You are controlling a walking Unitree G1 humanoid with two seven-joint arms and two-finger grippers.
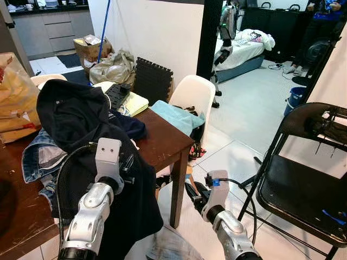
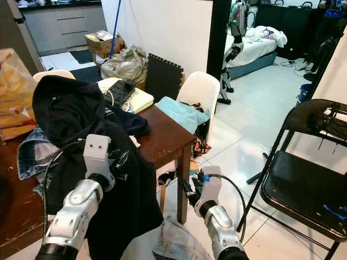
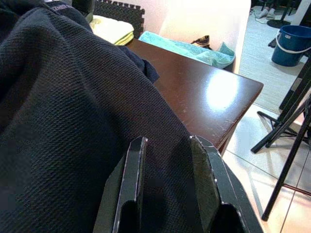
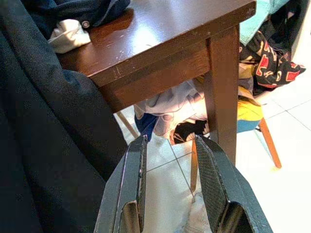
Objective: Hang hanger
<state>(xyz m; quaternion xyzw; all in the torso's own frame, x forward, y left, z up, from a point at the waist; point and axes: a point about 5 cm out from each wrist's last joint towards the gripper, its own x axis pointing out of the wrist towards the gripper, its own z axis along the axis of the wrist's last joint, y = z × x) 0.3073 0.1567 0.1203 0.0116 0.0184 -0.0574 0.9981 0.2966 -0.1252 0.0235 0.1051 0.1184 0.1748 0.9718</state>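
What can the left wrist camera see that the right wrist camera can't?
Left wrist view: a blue bucket on the floor, yellow folded cloth and a black foam mat behind it, past the left claw.

Right wrist view: the table leg, colourful clothes piled under the table, and a white cloth on top, past the right claw.

Both: the dark garment, the brown table, a teal towel, and open claw fingers.
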